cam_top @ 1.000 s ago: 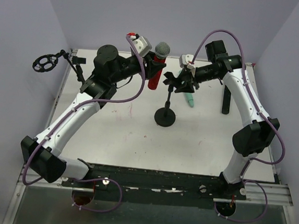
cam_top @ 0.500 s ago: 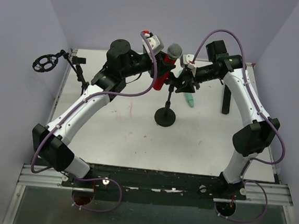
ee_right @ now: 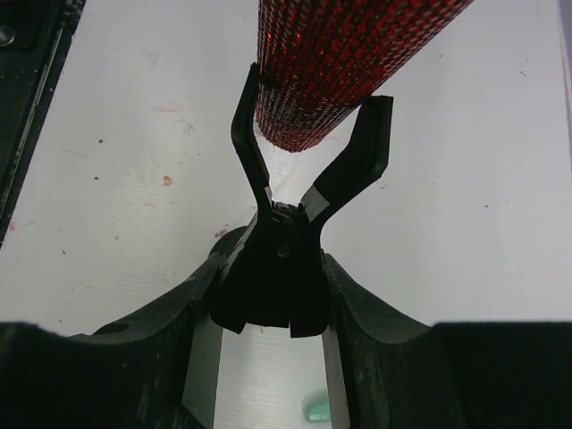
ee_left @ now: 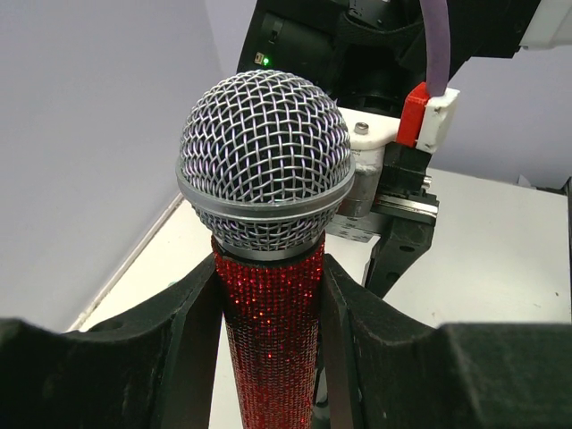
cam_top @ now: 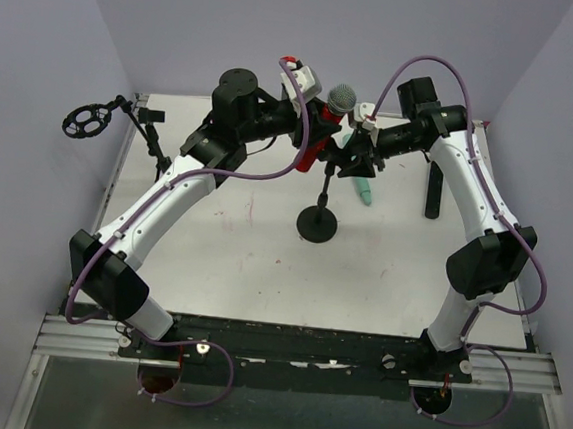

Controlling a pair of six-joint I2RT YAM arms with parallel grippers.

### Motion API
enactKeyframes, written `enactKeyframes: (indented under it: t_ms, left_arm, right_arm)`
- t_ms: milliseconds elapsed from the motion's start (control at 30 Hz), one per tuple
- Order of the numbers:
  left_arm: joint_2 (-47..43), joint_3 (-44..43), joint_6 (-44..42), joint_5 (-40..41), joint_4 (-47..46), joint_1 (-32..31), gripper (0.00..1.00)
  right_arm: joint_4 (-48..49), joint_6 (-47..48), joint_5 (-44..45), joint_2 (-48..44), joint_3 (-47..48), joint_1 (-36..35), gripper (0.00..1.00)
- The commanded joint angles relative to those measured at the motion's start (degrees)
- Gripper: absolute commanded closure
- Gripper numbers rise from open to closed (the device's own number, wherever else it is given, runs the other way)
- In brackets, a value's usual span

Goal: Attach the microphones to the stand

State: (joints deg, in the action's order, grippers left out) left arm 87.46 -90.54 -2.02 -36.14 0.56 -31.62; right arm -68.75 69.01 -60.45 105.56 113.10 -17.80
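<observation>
My left gripper [cam_top: 313,142] is shut on the red microphone [cam_top: 317,147], just below its silver mesh head [cam_top: 341,100]. In the left wrist view the fingers [ee_left: 192,331] clamp its red body [ee_left: 273,331]. My right gripper [cam_top: 354,160] is shut on the black clip [ee_right: 277,277] at the top of the small stand [cam_top: 317,222]. In the right wrist view the microphone's tail end [ee_right: 308,112] sits between the clip's two spread prongs. The mint-green microphone [cam_top: 362,187] lies on the table behind the stand. The black microphone [cam_top: 433,192] is at the right.
A second thin stand with a round black ring mount [cam_top: 87,122] stands at the table's left edge. The white table [cam_top: 262,263] is boxed in by lilac walls. A corner of the mint-green microphone [ee_right: 317,409] shows below my right fingers.
My left arm has swung right with the red microphone, bringing it from left of the stand up to the clip. My right gripper has stayed on the clip.
</observation>
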Motion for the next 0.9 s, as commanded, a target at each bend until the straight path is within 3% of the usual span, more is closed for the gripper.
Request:
enactKeyframes:
  t_ms: [0, 233, 433, 467, 567, 700, 867]
  left_arm:
    - [2.27, -0.07, -0.97, -4.81, 2.61, -0.73, 1.00]
    - [3.68, -1.57, -0.53, -5.78, 3.48, -0.64, 1.00]
    - [4.12, -1.48, -0.53, -5.52, 3.49, -0.73, 1.00]
    - [4.03, -1.39, -0.61, -5.43, 3.57, -0.64, 1.00]
    - [3.95, -1.13, -0.70, -5.43, 3.49, -0.73, 1.00]
    - [3.77, -1.22, -0.96, -5.61, 3.40, -0.73, 1.00]
    - [3.33, -0.51, -1.15, -10.52, 0.77, -0.11, 1.00]
  right_arm:
    - [0.28, -1.07, -5.03, -0.44, 0.02, -0.57, 0.89]
    - [5.90, -4.50, -6.09, -2.64, -4.28, -0.57, 0.66]
    - [6.44, -4.94, -6.79, -2.81, -4.73, -0.57, 0.60]
    - [6.44, -5.03, -6.79, -2.81, -4.82, -0.57, 0.61]
    - [6.00, -4.85, -6.70, -2.73, -4.56, -0.57, 0.79]
    - [3.98, -3.36, -6.53, -2.11, -4.12, -0.65, 0.94]
    - [3.19, -2.39, -6.26, -2.29, -4.64, -0.57, 0.93]
